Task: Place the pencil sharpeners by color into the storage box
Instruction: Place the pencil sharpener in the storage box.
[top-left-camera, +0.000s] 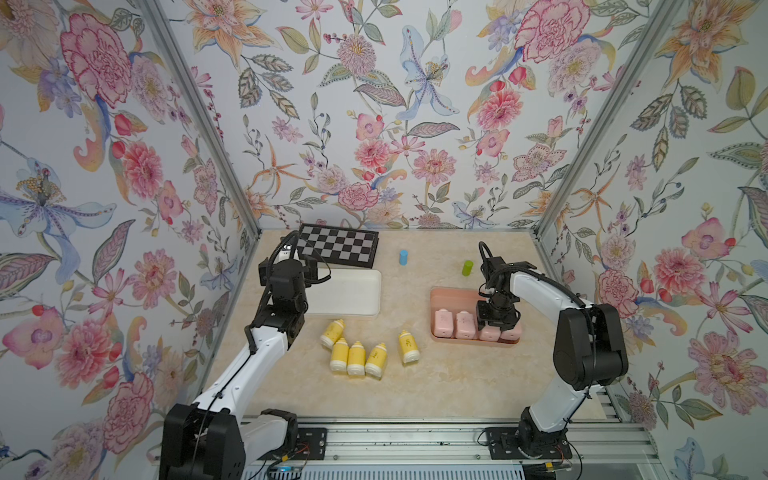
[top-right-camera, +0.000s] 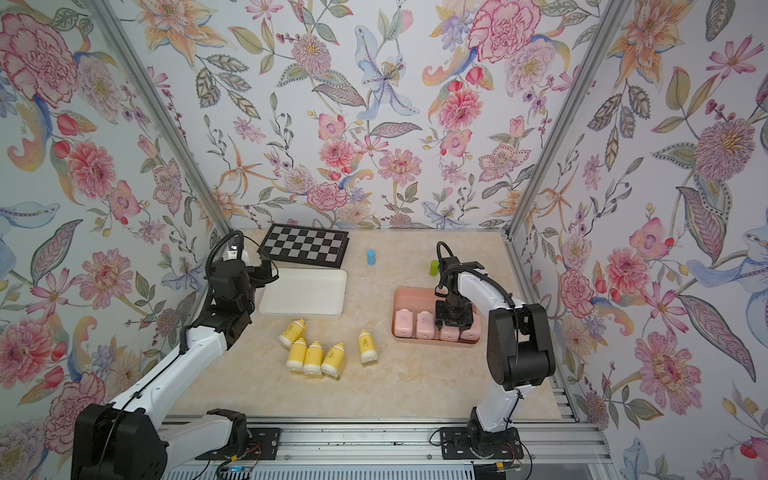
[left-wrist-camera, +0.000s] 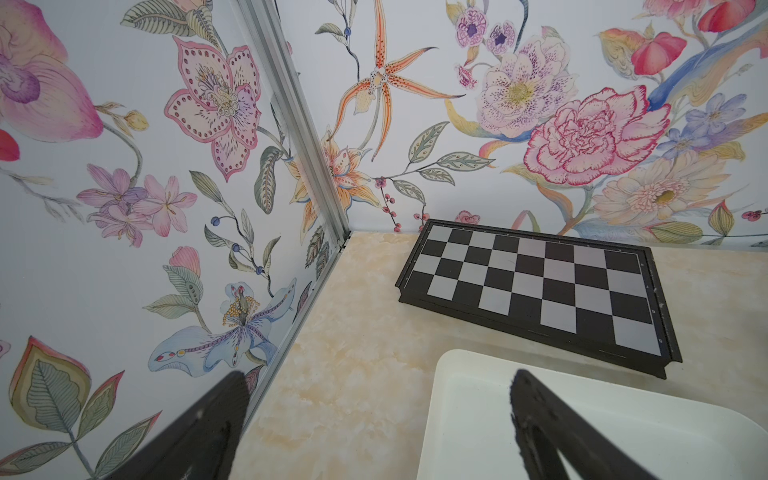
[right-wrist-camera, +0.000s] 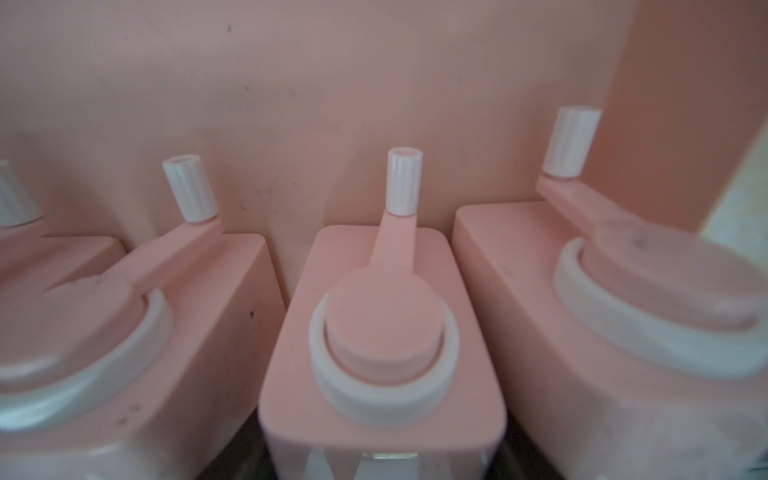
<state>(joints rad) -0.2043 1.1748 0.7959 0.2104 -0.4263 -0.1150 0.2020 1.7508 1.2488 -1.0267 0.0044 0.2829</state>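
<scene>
In both top views the pink tray (top-left-camera: 446, 296) (top-right-camera: 409, 296) sits to the robot's right. Four pink sharpeners (top-left-camera: 443, 324) stand upright along its near wall, in a row running left to right. The right gripper (top-left-camera: 497, 322) is down over the third pink sharpener (top-left-camera: 490, 336) from the left, hiding its top. Five yellow sharpeners (top-left-camera: 356, 358) lie on their sides on the table (top-left-camera: 457, 386), just in front of the white tray (top-left-camera: 353, 291). Their long axes run roughly near to far, white ends toward the robot and tapered tips away. One (top-left-camera: 409, 346) lies apart to the right, its tip leaning slightly left. A blue cylinder (top-left-camera: 403, 257) and a green cylinder (top-left-camera: 467, 268) stand farther back, and a chessboard (top-left-camera: 338, 245) lies at the far left. The left gripper (top-left-camera: 316, 272) hangs over the white tray's far left corner. In the left wrist view its fingers (left-wrist-camera: 536, 415) are spread wide, one above the white tray (left-wrist-camera: 623, 415), with the chessboard (left-wrist-camera: 536, 286) beyond. In the right wrist view the third pink sharpener (right-wrist-camera: 382, 332) fills the centre, its crank arm pointing away along its top, with neighbours close on both sides. The fingers show only as dark slivers at its flanks, pinching its sides.
</scene>
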